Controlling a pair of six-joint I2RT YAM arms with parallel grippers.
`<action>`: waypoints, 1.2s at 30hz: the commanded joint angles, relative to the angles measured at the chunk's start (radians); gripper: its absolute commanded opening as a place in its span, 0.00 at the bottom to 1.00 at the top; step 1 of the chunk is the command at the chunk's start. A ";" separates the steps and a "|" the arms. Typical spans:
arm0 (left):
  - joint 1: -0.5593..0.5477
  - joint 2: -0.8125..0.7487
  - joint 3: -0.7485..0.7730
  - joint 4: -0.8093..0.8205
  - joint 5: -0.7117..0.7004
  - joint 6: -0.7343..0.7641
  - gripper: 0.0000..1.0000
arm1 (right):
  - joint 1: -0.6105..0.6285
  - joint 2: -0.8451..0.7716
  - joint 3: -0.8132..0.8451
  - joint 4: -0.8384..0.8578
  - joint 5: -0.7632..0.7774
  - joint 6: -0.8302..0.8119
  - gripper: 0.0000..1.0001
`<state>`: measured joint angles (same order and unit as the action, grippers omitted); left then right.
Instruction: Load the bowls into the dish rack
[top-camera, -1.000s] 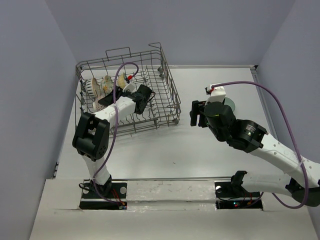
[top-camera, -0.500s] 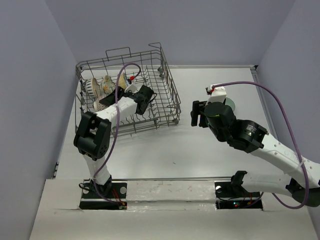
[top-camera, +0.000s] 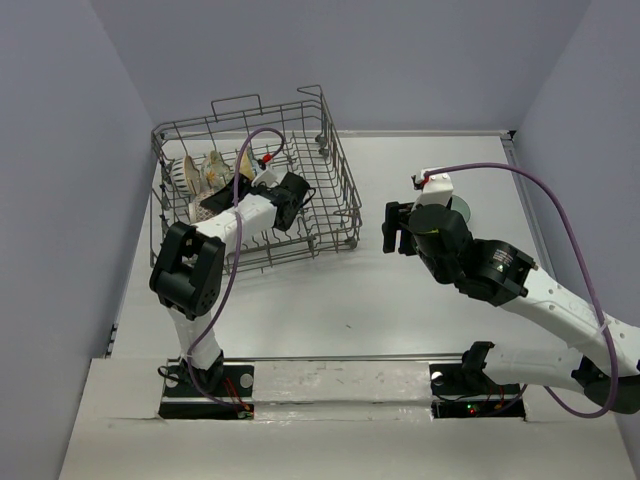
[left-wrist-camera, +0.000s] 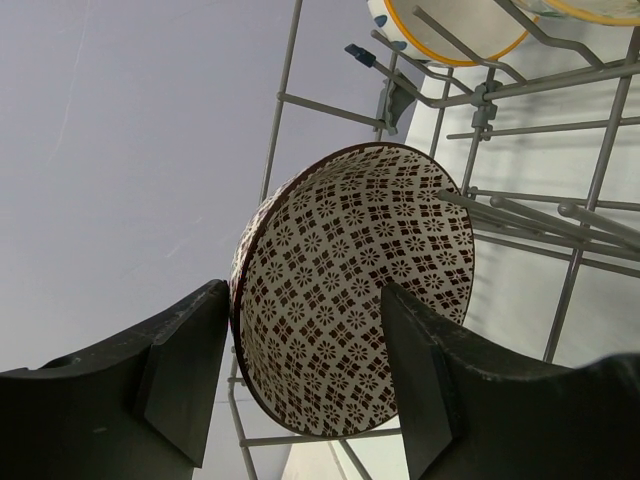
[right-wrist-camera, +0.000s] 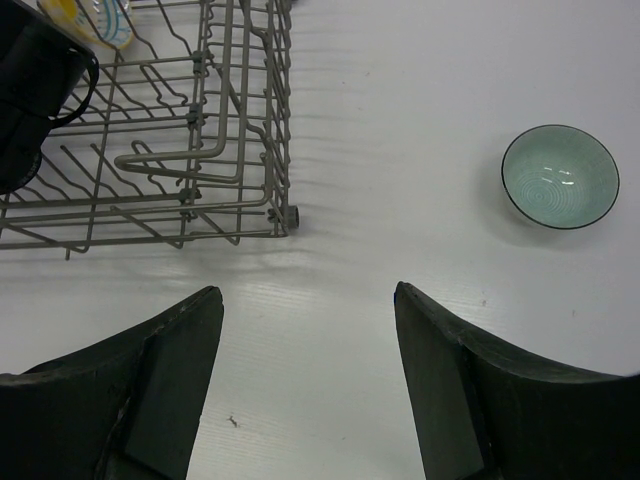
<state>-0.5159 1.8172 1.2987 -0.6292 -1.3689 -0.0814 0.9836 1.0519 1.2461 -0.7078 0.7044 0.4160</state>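
The brown-patterned round ceramic bowl (left-wrist-camera: 380, 220) stands on edge in the grey wire dish rack (left-wrist-camera: 592, 200), centre frame, between the parted fingers of the left gripper (left-wrist-camera: 303, 290), apparently unheld. A careless withdrawal could clip its rim and topple it. The right gripper (right-wrist-camera: 307, 295) hangs open, empty.

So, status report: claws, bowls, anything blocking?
Left claw open at patterned bowl, standing in rack. Right claw open, empty. Teal bowl on table. Nothing blocking.
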 joint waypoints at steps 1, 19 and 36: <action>-0.003 0.005 0.011 -0.004 0.036 -0.018 0.70 | 0.007 -0.024 0.007 0.007 0.033 0.010 0.75; -0.004 0.022 0.008 -0.021 0.096 -0.038 0.71 | 0.007 -0.027 0.013 -0.002 0.040 0.012 0.75; -0.007 0.037 0.002 -0.030 0.140 -0.041 0.72 | 0.007 -0.033 0.009 -0.010 0.043 0.017 0.75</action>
<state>-0.5262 1.8400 1.2987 -0.6518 -1.2755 -0.0883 0.9836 1.0462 1.2461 -0.7261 0.7189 0.4194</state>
